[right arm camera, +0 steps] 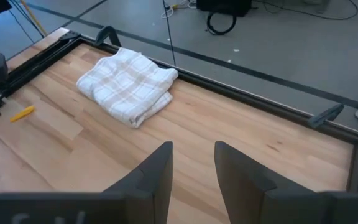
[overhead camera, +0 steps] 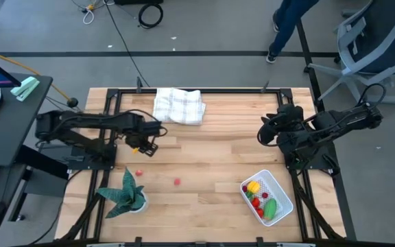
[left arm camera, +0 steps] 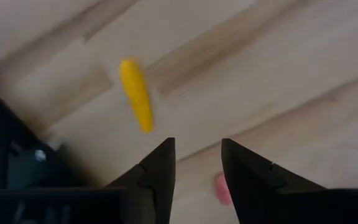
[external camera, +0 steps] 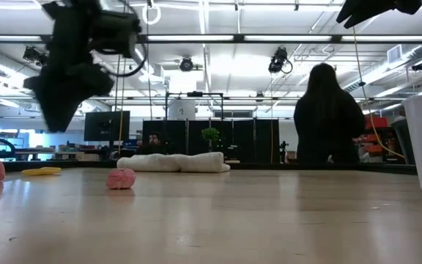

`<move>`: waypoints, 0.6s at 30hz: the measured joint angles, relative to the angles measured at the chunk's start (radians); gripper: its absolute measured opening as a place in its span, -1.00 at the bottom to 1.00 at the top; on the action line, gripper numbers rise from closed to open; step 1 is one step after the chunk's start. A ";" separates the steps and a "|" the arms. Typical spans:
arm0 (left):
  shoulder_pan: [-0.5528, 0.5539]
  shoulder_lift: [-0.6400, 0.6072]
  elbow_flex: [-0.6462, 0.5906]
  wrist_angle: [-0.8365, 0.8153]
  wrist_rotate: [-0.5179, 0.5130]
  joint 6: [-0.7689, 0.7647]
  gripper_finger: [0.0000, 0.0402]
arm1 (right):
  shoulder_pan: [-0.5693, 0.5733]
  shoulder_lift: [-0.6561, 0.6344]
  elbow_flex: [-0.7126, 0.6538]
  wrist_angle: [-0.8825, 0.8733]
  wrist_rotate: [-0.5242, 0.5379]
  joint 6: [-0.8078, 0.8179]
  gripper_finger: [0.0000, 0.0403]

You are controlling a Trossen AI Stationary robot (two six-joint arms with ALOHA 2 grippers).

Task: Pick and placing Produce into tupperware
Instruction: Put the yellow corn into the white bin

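A slim yellow produce piece [left arm camera: 136, 94] lies flat on the wooden table [overhead camera: 218, 151], its long axis running slantwise across the boards, just ahead of the left gripper [left arm camera: 197, 163], whose fingers hang parted and empty above the table without touching it; no writing can be read on it. Two small pink pieces [overhead camera: 177, 182] lie loose nearer the potted plant [overhead camera: 126, 195], while the white tupperware [overhead camera: 280, 189] sits at the table's near right corner holding yellow, red and green pieces. The right gripper [right arm camera: 192, 163] waits over the table's right side, fingers apart and empty, facing the folded checked cloth [overhead camera: 178, 106].
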 joint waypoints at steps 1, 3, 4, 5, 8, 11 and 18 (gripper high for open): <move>0.004 -0.019 -0.039 0.028 0.000 -0.026 -0.30 | 0.000 0.000 0.000 0.000 0.000 0.000 -0.36; 0.020 -0.050 -0.106 0.075 0.001 -0.061 -0.28 | 0.000 0.000 0.000 0.001 0.000 0.000 -0.36; 0.030 -0.061 -0.133 0.085 0.000 -0.073 -0.26 | 0.000 0.000 0.000 0.001 0.000 0.000 -0.36; 0.038 -0.068 -0.158 0.095 0.000 -0.075 -0.24 | 0.000 0.000 0.000 0.002 0.000 0.001 -0.36; 0.066 -0.077 -0.217 0.127 -0.002 -0.071 -0.18 | 0.000 0.000 0.000 0.002 0.000 0.001 -0.36; 0.086 -0.076 -0.263 0.199 -0.007 -0.043 -0.13 | 0.000 0.000 0.000 0.004 0.000 0.001 -0.36; 0.129 -0.075 -0.327 0.278 -0.063 -0.008 -0.02 | 0.000 0.000 0.000 0.024 0.000 0.002 -0.36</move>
